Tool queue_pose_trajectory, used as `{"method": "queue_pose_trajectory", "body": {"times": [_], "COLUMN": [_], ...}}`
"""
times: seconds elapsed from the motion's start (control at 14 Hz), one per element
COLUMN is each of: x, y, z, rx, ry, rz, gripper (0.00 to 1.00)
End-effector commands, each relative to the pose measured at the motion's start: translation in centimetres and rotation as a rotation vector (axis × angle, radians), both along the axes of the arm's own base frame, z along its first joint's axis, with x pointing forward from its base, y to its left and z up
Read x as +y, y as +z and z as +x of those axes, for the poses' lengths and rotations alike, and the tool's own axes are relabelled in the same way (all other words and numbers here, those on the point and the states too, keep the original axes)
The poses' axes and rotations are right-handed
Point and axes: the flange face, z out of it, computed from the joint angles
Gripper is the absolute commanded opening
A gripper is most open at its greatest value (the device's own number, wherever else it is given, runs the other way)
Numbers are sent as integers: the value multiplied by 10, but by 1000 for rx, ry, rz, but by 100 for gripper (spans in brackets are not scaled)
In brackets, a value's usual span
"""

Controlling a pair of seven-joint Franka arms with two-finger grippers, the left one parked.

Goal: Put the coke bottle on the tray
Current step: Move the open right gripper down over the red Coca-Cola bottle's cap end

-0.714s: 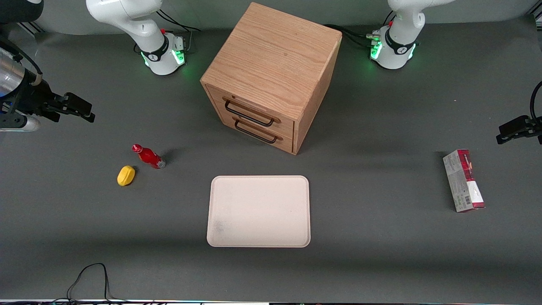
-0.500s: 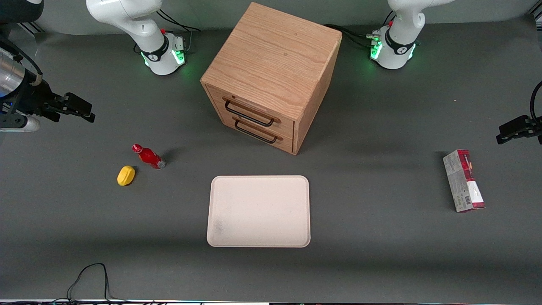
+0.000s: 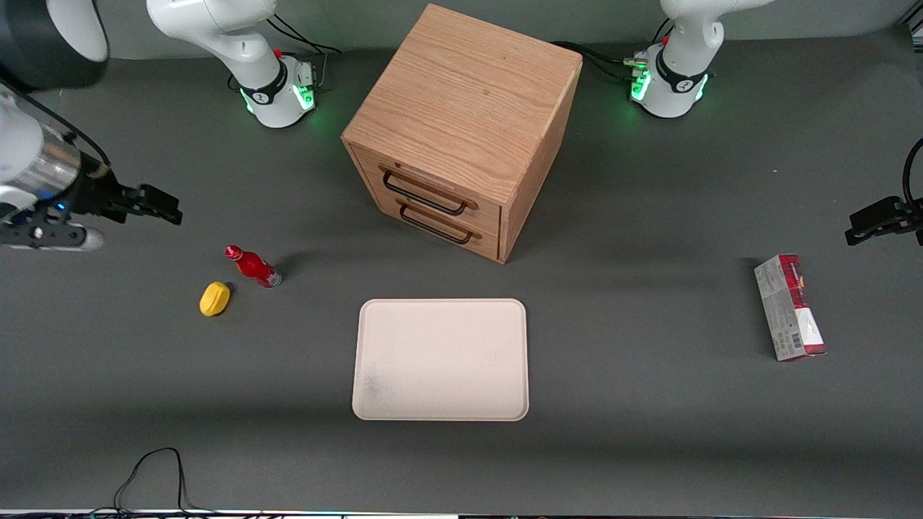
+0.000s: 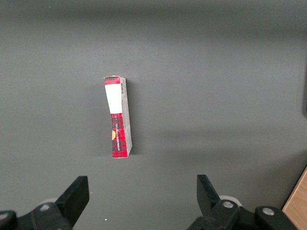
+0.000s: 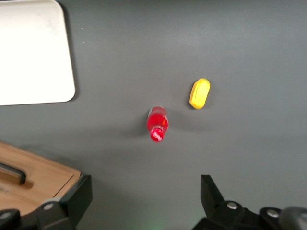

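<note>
**Gripper hangs wide apart above the table, coke bottle on the mat**

Gripper (image 3: pixel 155 204) of the working arm hangs in the air at its own end of the table, its fingers (image 5: pixel 76 196) spread wide with nothing between them, farther from the front camera than the bottle and well apart from it.

Biggest thing on the grey table (image 3: pixel 649 432) is the wooden drawer cabinet (image 3: pixel 461 133), set at an angle, its two drawers shut and each carrying a dark handle. Nearer the front camera, in front of those drawers, lies the cream tray (image 3: pixel 440 360), flat on the table with a faint grey smudge at one corner and nothing on it.

Off toward the parked arm's end lies a red-and-grey carton (image 3: pixel 789 308) on its side.

Toward the working arm's end stands the coke bottle (image 3: pixel 252 266), red-capped, upright on the table, well apart from the tray. Just beside it, a little nearer the front camera, sits a small yellow lemon-shaped thing (image 3: pixel 215 298), not touching it.
</note>
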Motion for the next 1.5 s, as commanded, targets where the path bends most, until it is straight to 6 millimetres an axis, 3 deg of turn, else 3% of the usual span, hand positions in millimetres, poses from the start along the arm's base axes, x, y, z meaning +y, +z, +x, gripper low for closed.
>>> {"method": "queue_pose_trajectory", "body": {"times": [0.0,0.43,0.57,0.71,1.07,1.14,1.29,1.43], "x": [-2,-6,-9,-10,-10,-10,-11,-11], "y": [-66,-180,-209,-221,-226,-226,-227,-227], "z": [-11,-54,-64,-64,-62,-62,-61,-61], "rx": [-12,-142,-182,-179,-182,-184,-184,-181], "ry": [-3,40,57,49,44,44,37,15], "rz": [18,27,22,23,23,23,25,39], "gripper": [100,100,100,100,98,88,45,9]}}
